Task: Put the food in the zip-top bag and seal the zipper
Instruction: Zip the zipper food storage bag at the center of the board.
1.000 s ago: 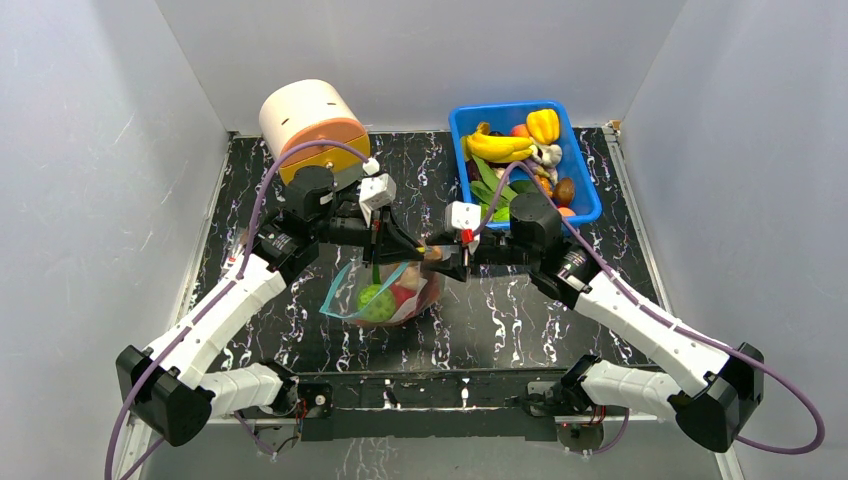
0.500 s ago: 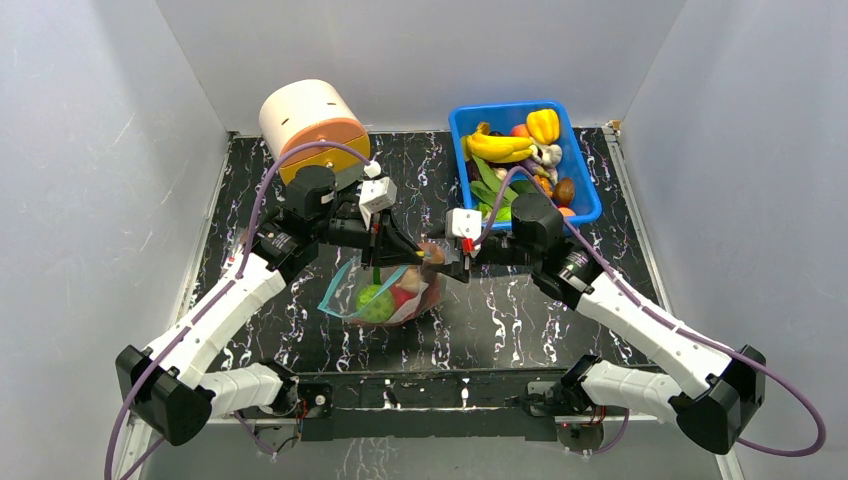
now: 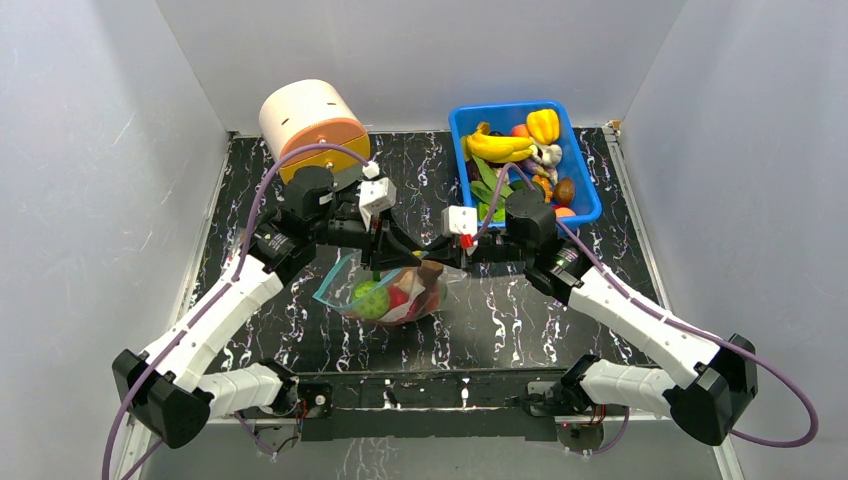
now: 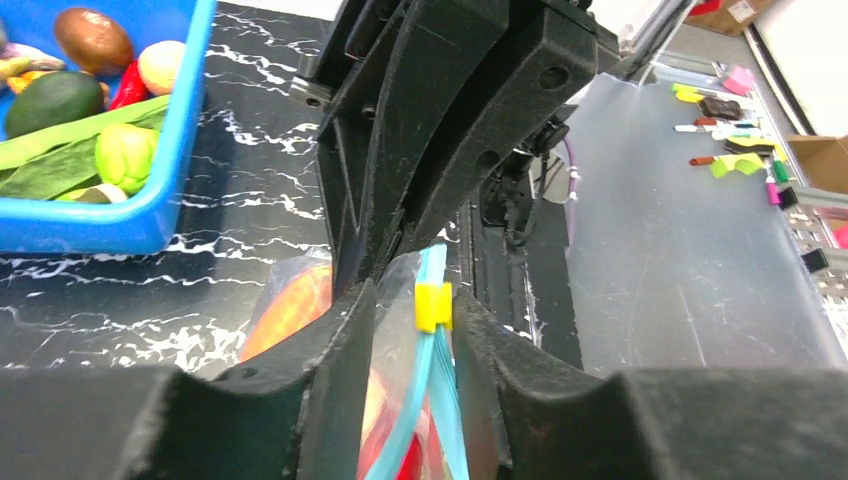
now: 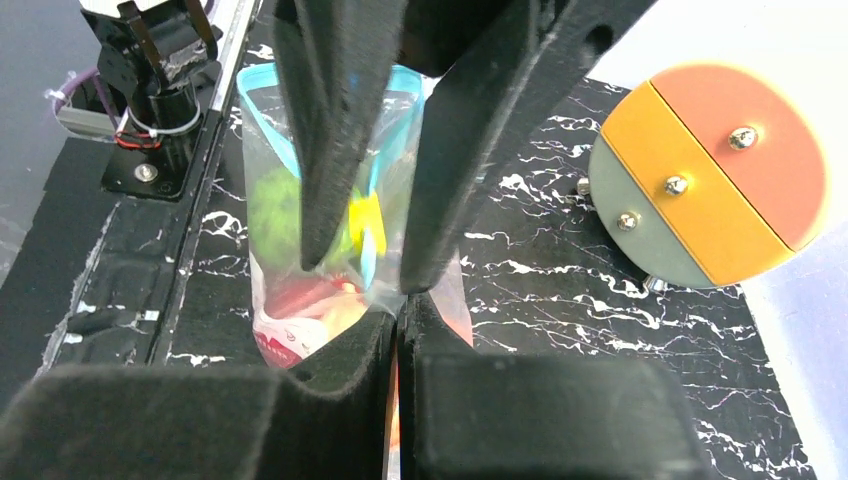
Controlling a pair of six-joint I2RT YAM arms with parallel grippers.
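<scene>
**Two grippers at one bag mouth: the seal is the step in hand**

At the far left of the marbled black table [image 3: 250, 210] stands a cream and orange drum [image 3: 312, 122], taking no part. Next comes the left gripper [image 4: 410, 300], reaching in over the zip-top bag [image 3: 385, 298]. Its jaws stand a little apart and straddle the zipper [image 4: 430, 360], with the yellow slider [image 4: 433, 306] sitting in the gap against one finger. It does not look clamped on anything yet.

The bag hangs between the two arms at the middle of the table, its mouth lifted. Food shows through the film: a green ball [image 3: 369, 298] and some red pieces beside it.

Just right of the slider, the right gripper [image 5: 397, 315] is closed flat on the bag's edge, with the film pinched between its pads. Farther right, at the back, the blue bin [image 3: 588, 190] holds more toy produce, a banana [image 3: 497, 147] on top.

Judging by this, loading is over for this bag and closing it is the present job. The next move probably calls for the left jaws to tighten on the slider and draw it along the strip, away from the right pinch. The right arm would hold that end firm and taut. If the film goes slack, the slider may jam or ride off its track.
</scene>
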